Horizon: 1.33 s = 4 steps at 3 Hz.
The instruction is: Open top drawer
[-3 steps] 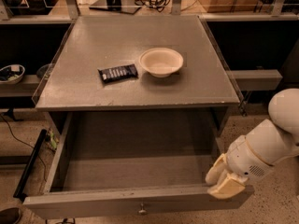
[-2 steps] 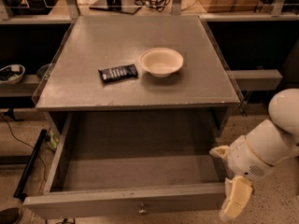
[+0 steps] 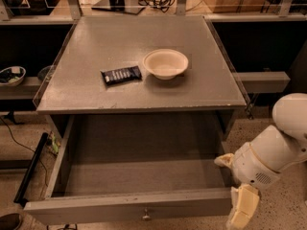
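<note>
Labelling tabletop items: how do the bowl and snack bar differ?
The bowl is pale, round, open-topped; the snack bar is dark, flat, rectangular. The bowl lies right of the snack bar. Both rest on the tabletop; the gripper is open at the right front corner of the top drawer.

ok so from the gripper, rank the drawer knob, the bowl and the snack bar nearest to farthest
The gripper is at the top drawer's front right corner.
1. Knob: centre of the drawer front.
2. Bowl: on the tabletop, right of middle.
3. Snack bar: left of the bowl.
</note>
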### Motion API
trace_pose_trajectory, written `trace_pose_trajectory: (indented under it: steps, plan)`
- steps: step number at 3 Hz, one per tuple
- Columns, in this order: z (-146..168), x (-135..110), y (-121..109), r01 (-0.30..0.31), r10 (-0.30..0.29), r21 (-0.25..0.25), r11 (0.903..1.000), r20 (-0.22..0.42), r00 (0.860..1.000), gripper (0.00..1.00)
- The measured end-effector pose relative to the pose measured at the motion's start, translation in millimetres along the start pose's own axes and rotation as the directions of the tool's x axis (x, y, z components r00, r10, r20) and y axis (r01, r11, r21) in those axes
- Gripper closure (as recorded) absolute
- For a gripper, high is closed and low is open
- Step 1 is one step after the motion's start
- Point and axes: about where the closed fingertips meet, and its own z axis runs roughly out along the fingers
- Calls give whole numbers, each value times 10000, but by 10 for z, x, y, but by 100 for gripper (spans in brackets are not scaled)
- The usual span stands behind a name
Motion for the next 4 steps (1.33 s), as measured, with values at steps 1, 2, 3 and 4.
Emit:
trace_pose_trajectory:
  steps: [1,2,3,4]
  plan:
    - [41,67,80,-87,84,-247,9997,-125,9999,0]
    - [114,130,189,-145,131,-624,9979,-230,9996,0]
    - [114,131,191,-146,132,-628,9979,-227,9997,0]
    - [107,195,292,-227,226,-826,9963,-16,9997,0]
